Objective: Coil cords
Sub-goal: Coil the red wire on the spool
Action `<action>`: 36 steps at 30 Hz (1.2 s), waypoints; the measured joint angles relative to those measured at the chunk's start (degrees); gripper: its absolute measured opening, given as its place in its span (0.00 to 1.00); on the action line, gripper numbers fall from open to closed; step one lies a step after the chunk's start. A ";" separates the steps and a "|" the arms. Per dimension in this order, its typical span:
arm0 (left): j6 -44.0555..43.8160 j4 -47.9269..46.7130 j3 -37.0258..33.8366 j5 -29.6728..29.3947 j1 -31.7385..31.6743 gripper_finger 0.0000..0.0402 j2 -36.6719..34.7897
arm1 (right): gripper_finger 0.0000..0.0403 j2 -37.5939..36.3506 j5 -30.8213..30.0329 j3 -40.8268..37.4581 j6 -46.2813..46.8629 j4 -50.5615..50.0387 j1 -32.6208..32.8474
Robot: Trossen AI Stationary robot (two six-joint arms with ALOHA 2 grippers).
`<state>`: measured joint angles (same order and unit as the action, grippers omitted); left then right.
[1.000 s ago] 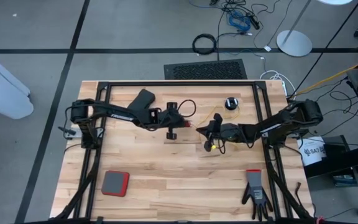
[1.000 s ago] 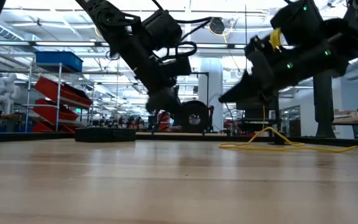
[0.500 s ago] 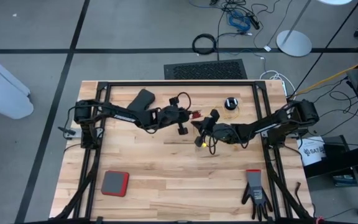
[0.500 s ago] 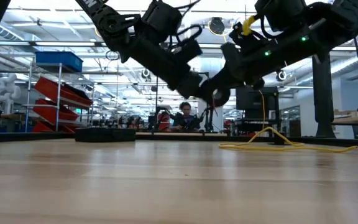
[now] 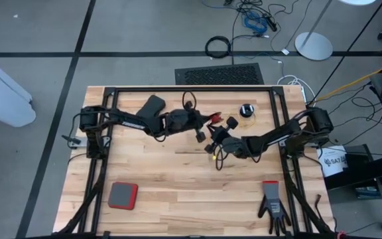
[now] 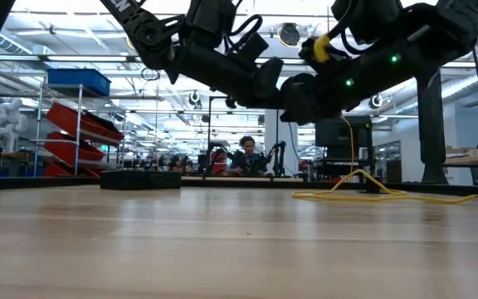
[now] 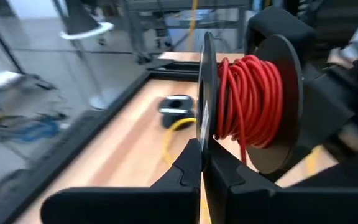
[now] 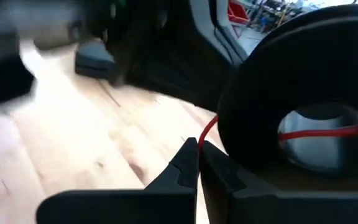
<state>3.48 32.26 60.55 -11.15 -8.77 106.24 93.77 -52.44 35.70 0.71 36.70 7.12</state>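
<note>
A black reel point(image 7: 253, 93) wound with reddish-orange cord point(image 7: 248, 99) hangs in the air over the table's middle, and its red shows in the high view point(image 5: 211, 119). My left gripper point(image 7: 202, 163) is shut on it. My right gripper point(image 8: 197, 154) meets it from the table's right side, shut on a strand of the red cord. Its view shows the reel's pale centre point(image 8: 319, 134). Both grippers are well above the table in the low view point(image 6: 276, 83). A second black reel point(image 5: 246, 110) lies on the table at the far right, and its yellow cord point(image 6: 372, 193) lies loose on the wood. My left gripper pinches the rim of one thin flange point(image 7: 203, 134) of the reel between its two fingers. The reel is lifted clear of the table, its flanges on edge. My right gripper pinches a single strand of the red cord point(image 8: 207, 129) at its fingertips, right beside the reel's flange. The strand runs on across the reel's pale centre.
A red and grey pad point(image 5: 123, 195) lies near the front left, and a black glove point(image 5: 272, 204) near the front right. A dark flat object point(image 5: 152, 104) lies at the far left. Black frame rails point(image 5: 191, 88) run round the table. A person point(image 6: 247, 154) sits far behind.
My left gripper has risen and gone toward the table's right and far edge, carrying the red-cord reel up from close over the table. My right gripper has risen and gone toward the table's far edge, up to the reel. The yellow cord and its reel have stayed still.
</note>
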 joint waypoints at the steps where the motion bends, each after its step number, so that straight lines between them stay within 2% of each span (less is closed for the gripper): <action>1: -1.40 -0.17 0.00 1.58 -0.26 0.01 0.00 | 0.00 0.21 -0.74 0.00 -0.78 -0.30 0.16; 6: -6.12 -1.68 -0.02 9.68 -1.76 0.01 -0.01 | 0.00 0.84 -2.74 -0.09 -7.80 -0.51 1.62; 11: -9.82 -6.10 0.09 21.39 -4.50 0.01 -0.11 | 0.00 0.62 -3.66 -1.32 -14.05 -0.92 3.44; 17: -10.68 -11.00 0.09 33.23 -7.70 0.01 -0.11 | 0.00 0.59 -4.37 -2.59 -14.01 -4.54 4.08; 22: -10.23 -14.40 -0.04 39.84 -9.34 0.01 -0.04 | 0.01 0.43 -4.41 -2.60 -12.16 -7.97 3.95; 29: -5.98 -20.62 -0.02 42.61 -9.90 0.01 -0.04 | 0.06 0.42 -4.50 -2.65 -11.81 -9.57 3.76; 36: -1.60 -26.07 -0.02 39.52 -9.80 0.01 -0.04 | 0.06 0.42 -3.89 -2.67 -9.86 -11.18 3.76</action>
<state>1.88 6.19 60.53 28.37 -18.58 106.19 94.19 -56.33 33.04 -9.16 25.52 10.87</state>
